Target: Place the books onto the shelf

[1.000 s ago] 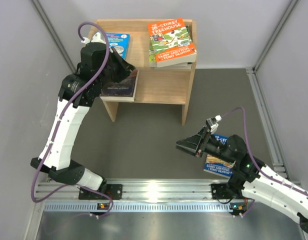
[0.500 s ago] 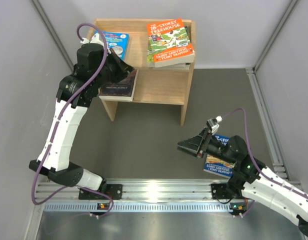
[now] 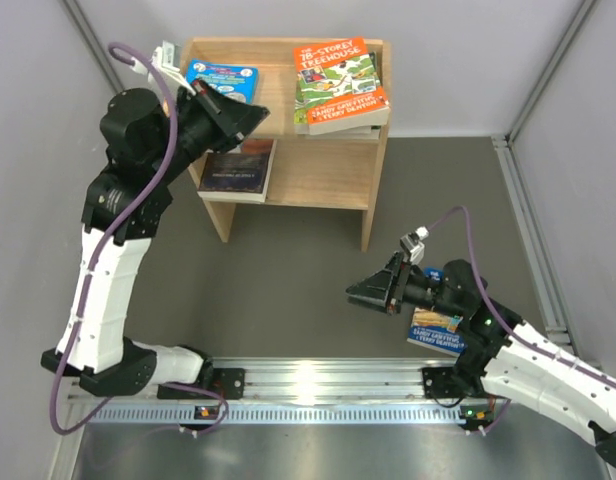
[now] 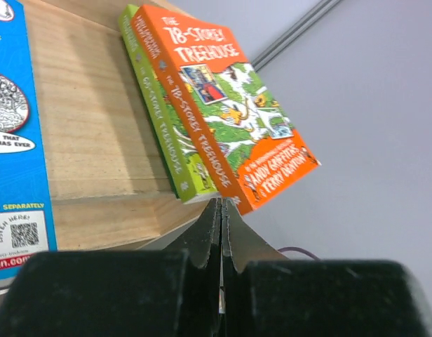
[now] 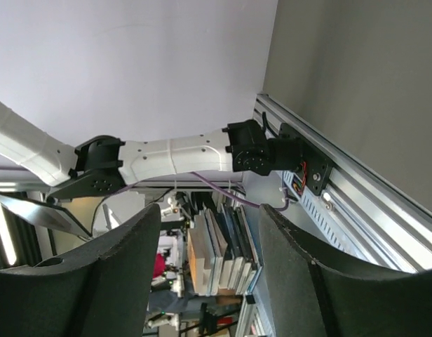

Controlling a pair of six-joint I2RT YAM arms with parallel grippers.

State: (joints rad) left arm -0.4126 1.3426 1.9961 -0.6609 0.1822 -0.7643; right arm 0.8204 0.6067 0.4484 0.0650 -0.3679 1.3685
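Black jaws of the left gripper (image 3: 260,114) are pressed flat together with nothing between them. It hangs in the air at the level of the top of the shelf (image 3: 328,172), between the two lots of books lying there. Just to its left on the top tier lies a blue book (image 3: 224,79), flat, with its back cover up in the wrist view. To its right, at the shelf's right end, is a small stack: the orange "78-Storey Treehouse" (image 3: 338,78) lying on a green-spined book (image 4: 163,133), the two slightly fanned and jutting over the front rim. Below the gripper, on the left half of the lower tier, a dark-covered book (image 3: 238,167) lies flat, its near edge overhanging the board; the rest of that tier is bare wood.

Well apart, near the front right of the dark grey table (image 3: 288,270), the right gripper (image 3: 354,294) points left with its jaws partly spread and holding nothing. Beneath that arm another book (image 3: 434,332) lies flat on the table, partly hidden by it.
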